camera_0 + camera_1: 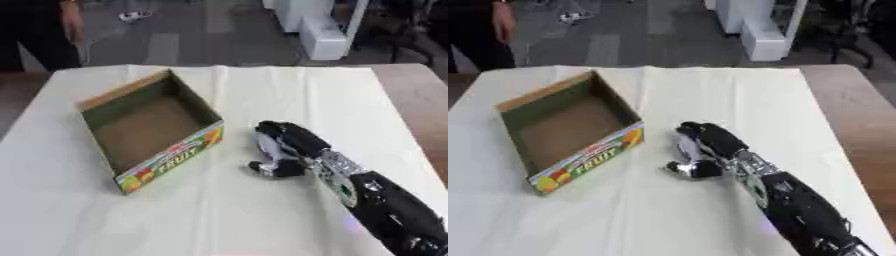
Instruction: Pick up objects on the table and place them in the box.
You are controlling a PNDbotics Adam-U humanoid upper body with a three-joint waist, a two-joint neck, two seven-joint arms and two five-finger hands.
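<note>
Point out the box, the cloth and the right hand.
box (147,131): left eye view, bare brown floor inside.
cloth (297,95): left eye view, bare patch right of the box.
right hand (710,140): right eye view, black back of the hand.

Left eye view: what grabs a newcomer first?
The black right hand, reaching in from the lower right to the middle of the white cloth, fingers open round something pale that I cannot identify. Next, the open cardboard box just left of it, sitting askew, with a bright FRUIT label on its near wall and nothing visible inside.
</note>
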